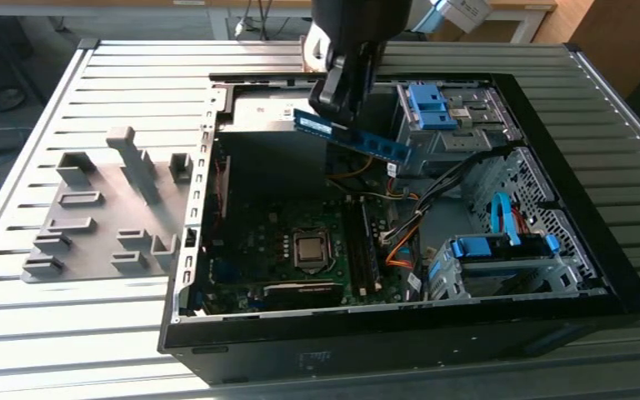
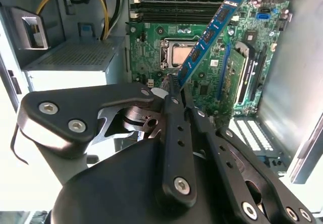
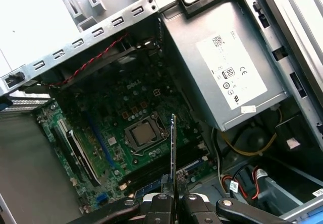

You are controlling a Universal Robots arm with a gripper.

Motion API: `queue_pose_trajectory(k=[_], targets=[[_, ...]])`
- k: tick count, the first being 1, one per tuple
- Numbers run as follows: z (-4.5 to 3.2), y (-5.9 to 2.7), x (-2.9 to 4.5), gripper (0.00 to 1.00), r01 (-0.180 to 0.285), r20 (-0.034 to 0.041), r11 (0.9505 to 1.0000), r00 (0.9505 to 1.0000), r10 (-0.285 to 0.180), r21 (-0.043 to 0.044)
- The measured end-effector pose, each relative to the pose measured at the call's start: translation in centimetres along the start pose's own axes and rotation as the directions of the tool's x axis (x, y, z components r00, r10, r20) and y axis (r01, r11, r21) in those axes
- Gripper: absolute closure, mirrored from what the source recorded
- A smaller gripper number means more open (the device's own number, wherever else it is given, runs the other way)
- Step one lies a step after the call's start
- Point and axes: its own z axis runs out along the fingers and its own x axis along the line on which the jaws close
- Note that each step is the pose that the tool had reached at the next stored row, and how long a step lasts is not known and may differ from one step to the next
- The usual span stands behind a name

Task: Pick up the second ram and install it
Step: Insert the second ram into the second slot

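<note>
Over the open computer case (image 1: pixel 409 350): gripper (image 1: pixel 337 123) hangs with the second ram (image 1: pixel 370 142) in it, off the board.
Fingers: pinching the stick near its middle; the first wrist view has it edge-on between the two fingers (image 3: pixel 160 204).
Ram pose: in the exterior view it slants down toward the exterior view's right, with the lower end near the upper blue drive-bay clips (image 1: pixel 432 104).
Ram look: blue-green board, row of dark chips, label at the far end in the second wrist view.
Below the ram: motherboard (image 1: pixel 264 242) with CPU socket (image 1: pixel 311 247); long memory slots (image 1: pixel 362 250) just beside the socket.
Power supply (image 3: pixel 227 67): grey box with white label, at the case wall beside the board.
Outside the case: grey plastic fixture (image 1: pixel 109 208) with upright blocks, on the slatted tabletop (image 1: pixel 76 317) at the exterior view's left.
</note>
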Motion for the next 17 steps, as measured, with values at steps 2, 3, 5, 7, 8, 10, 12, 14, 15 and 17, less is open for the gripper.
queue_pose_trajectory(k=[2, 3, 5, 7, 8, 10, 12, 14, 15, 17], targets=[[0.01, 0.0, 0.0, 0.86, -0.017, -0.0001, 0.9999, 0.9999, 0.017, -0.0002], [0.02, 0.0, 0.0, 0.86, -0.025, 0.0, 0.9997, 0.9997, 0.025, -0.0003], [0.03, 0.0, 0.0, 0.86, -0.041, -0.0001, 0.9992, 0.9992, 0.041, -0.0005], [0.05, 0.0, 0.0, 0.86, -0.057, -0.0001, 0.9984, 0.9984, 0.057, -0.0007], [0.06, 0.0, 0.0, 0.86, -0.065, -0.0001, 0.9979, 0.9979, 0.065, -0.0008], [0.07, 0.0, 0.0, 0.86, -0.082, -0.0002, 0.9966, 0.9966, 0.082, -0.001], [0.08, 0.0, 0.0, 0.86, -0.099, -0.0003, 0.9951, 0.9951, 0.099, -0.0012], [0.1, 0.0, 0.0, 0.86, -0.115, -0.0004, 0.9933, 0.9933, 0.115, -0.0015], [0.1, 0.0, 0.0, 0.86, -0.123, -0.0004, 0.9924, 0.9924, 0.123, -0.0015], [0.12, 0.0, 0.0, 0.86, -0.139, -0.0005, 0.9903, 0.9903, 0.139, -0.0018]])
